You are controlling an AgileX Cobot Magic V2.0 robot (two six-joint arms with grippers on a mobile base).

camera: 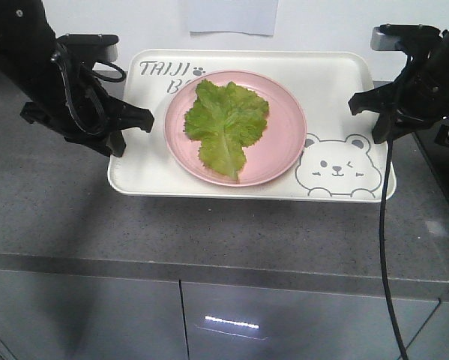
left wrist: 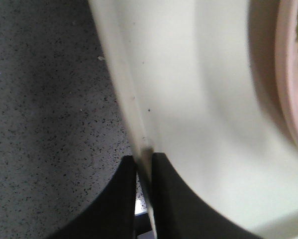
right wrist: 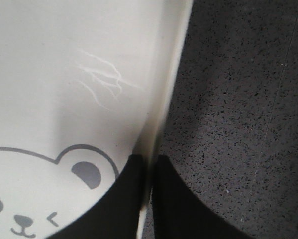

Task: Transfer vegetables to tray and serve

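Left gripper (left wrist: 144,158) is nipped almost closed on the left rim of the tray (left wrist: 188,99), thin edge between the fingers. Right gripper (right wrist: 149,160) does likewise on the tray's right rim, beside the bear drawing (right wrist: 44,199). Tray appears to be held up off the counter (camera: 59,217). Pink plate (camera: 284,142) sits loose at the tray's middle, lettuce (camera: 224,124) lying on it.

Risks:
- Shallow pinch on a smooth rim. The tray may slip or pivot if one arm rises first.
- Any tilt likely sends the plate sliding toward the tray's low side, leaf with it.
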